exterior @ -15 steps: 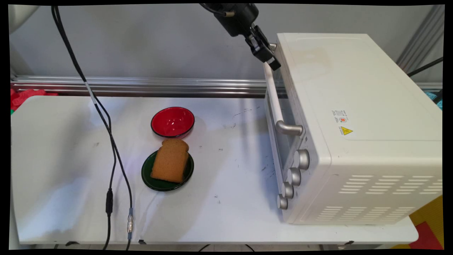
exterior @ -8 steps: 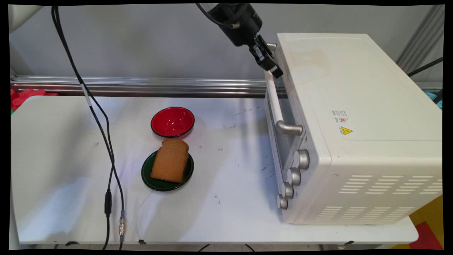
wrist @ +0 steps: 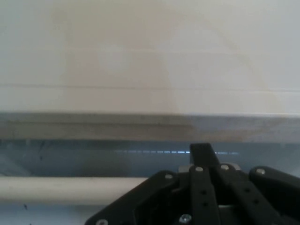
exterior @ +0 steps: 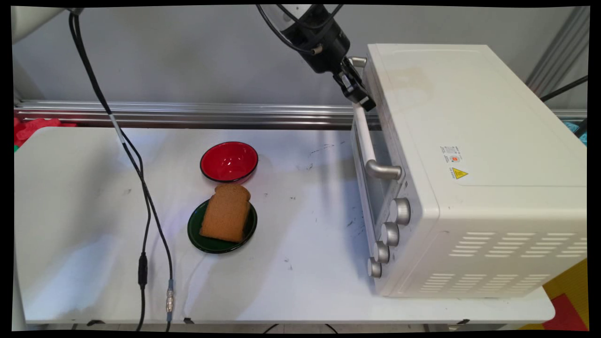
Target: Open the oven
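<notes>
My black gripper (exterior: pixel 366 102) hangs at the far upper corner of the white toaster oven (exterior: pixel 469 141), its fingers together and pointing down at the far end of the door handle (exterior: pixel 365 136). The tips sit right at the white bar, by the gap between it and the closed door; I cannot tell whether they touch it. In the hand view the gripper (wrist: pixel 208 157) reaches over the handle bar (wrist: pixel 70 188), which runs across and passes behind the linkage. Beyond it lie the door glass (wrist: pixel 93 157) and the oven's top (wrist: pixel 140 56). Nothing is held.
A slice of brown bread (exterior: pixel 226 212) lies on a dark green plate (exterior: pixel 195 234) mid-table, with a red bowl (exterior: pixel 229 161) just behind it. Black cables (exterior: pixel 141 169) hang over the table's left part. Several knobs (exterior: pixel 389 233) line the oven's near front.
The gripper has come down and slightly right along the oven's front corner, from above the handle's far end to level with it. The cables have swung a little.
</notes>
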